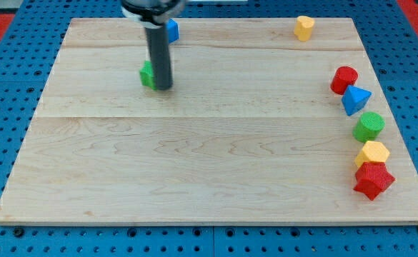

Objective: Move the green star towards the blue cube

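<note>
Eight blocks are counted on the wooden board (194, 157): two green, two blue, two yellow and two red. One green block (147, 74), the star, though its shape is mostly hidden, is seen near the view's top left, and the blue cube (172, 30) is found just above it to the right, at the board's top edge. A yellow block (304, 27) is set alone near the top right. Five are strung in a curved line down the right side: a red cylinder (344, 79), a blue pyramid-like block (355, 99), a green cylinder (369, 126), a yellow hexagonal block (372, 152) and a red star (373, 179), the last two touching.

No claw is carried, so nothing is held and there are no jaws to be open or closed; a single dark rod is seen instead. My tip (164, 88) is placed against the green block's right side, below the blue cube.

No writing or brand can be read anywhere
</note>
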